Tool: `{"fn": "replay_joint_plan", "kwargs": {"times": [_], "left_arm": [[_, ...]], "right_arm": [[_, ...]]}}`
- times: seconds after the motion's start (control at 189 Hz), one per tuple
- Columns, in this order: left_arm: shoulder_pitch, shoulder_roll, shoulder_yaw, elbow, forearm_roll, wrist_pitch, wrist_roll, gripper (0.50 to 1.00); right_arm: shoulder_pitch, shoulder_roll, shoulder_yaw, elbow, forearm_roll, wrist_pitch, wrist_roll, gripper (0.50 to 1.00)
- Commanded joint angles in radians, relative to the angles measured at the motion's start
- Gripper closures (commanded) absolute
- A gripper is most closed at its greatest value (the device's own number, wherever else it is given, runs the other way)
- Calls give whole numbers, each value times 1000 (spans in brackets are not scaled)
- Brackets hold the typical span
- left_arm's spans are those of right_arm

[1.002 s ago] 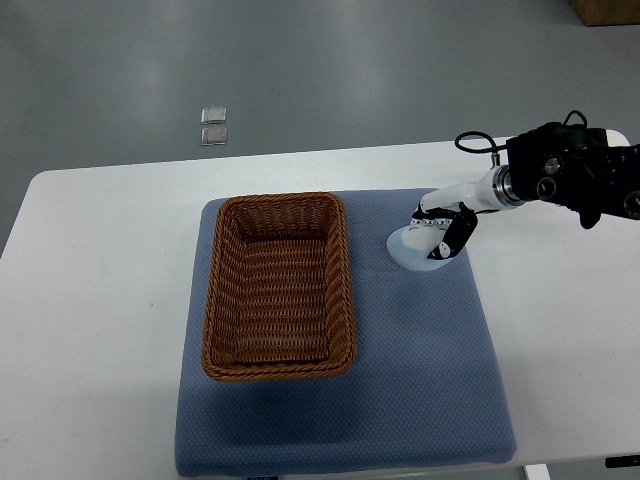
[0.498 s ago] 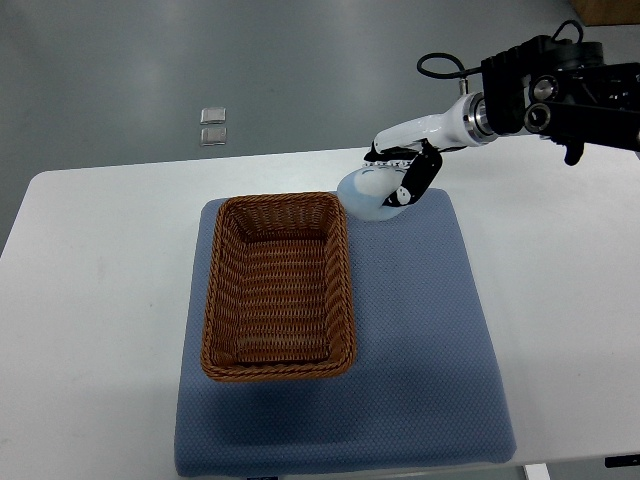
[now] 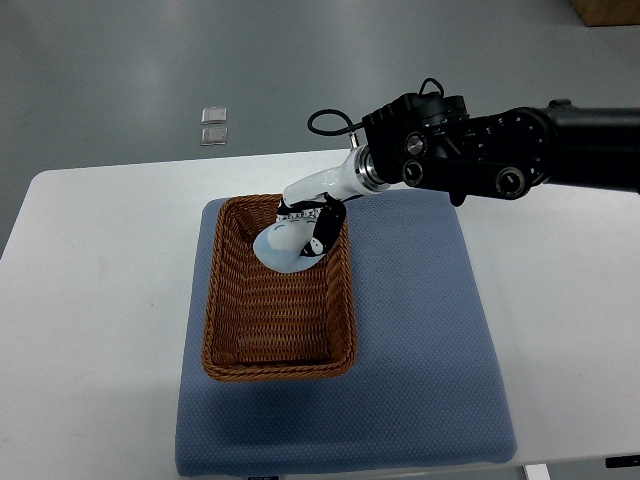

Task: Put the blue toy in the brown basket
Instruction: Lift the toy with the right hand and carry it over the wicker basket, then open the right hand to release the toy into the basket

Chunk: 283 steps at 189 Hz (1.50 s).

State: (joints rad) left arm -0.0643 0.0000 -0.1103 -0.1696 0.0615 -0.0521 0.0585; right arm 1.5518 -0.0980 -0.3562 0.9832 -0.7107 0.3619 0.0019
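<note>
The pale blue rounded toy [image 3: 282, 250] is held over the far right part of the brown woven wicker basket [image 3: 228, 330], inside the line of its rim; whether it touches the basket floor cannot be told from this steep view. The right hand [image 3: 305, 225], white with black finger segments, has its fingers [image 3: 322, 232] curled down around the toy's upper and right side, gripping it. The white forearm runs up and right from the hand to a bulky black arm housing [image 3: 470, 155] that enters from the picture's right edge, with a black cable [image 3: 330, 122] looping above the wrist.

The basket is rectangular, with its long side running away from the robot, and it sits on the left half of a blue textured square mat [image 3: 430, 340]. The mat lies on a white tabletop [image 3: 100, 300] with rounded corners. Beyond the far edge of the tabletop, on the grey floor [image 3: 300, 60], lie two small pale square plates [image 3: 213, 126], one just behind the other. A brown box corner [image 3: 608, 10] shows at the top right. No brand, label or writing can be read anywhere.
</note>
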Motion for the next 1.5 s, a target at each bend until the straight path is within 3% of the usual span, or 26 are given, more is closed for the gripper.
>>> {"fn": "replay_joint_plan", "kwargs": {"times": [0.0, 0.387, 0.604, 0.726, 0.758, 0.79, 0.864, 1.494], "left_arm": [[0, 0, 0, 1, 0, 0, 0, 500], [0, 0, 0, 1, 0, 0, 0, 500], [0, 0, 0, 1, 0, 0, 0, 500], [0, 0, 0, 1, 0, 0, 0, 500], [0, 0, 0, 1, 0, 0, 0, 500], [0, 0, 0, 1, 0, 0, 0, 500], [0, 0, 0, 1, 0, 0, 0, 500], [0, 0, 1, 1, 0, 0, 0, 500]], "right_arm": [[-35, 58, 0, -44, -1, -20, 0, 1000], [-151, 98, -1, -163, -7, -52, -2, 996], [-165, 98, 0, -163, -3, -50, 0, 879], [-173, 98, 8, -163, -1, -50, 0, 707], [-173, 98, 10, -163, -1, -50, 0, 689], [-173, 98, 13, -163, -1, -50, 0, 640], [-173, 98, 14, -163, -1, -49, 0, 601], [-90, 78, 79, -152, 70, 15, 0, 589]]}}
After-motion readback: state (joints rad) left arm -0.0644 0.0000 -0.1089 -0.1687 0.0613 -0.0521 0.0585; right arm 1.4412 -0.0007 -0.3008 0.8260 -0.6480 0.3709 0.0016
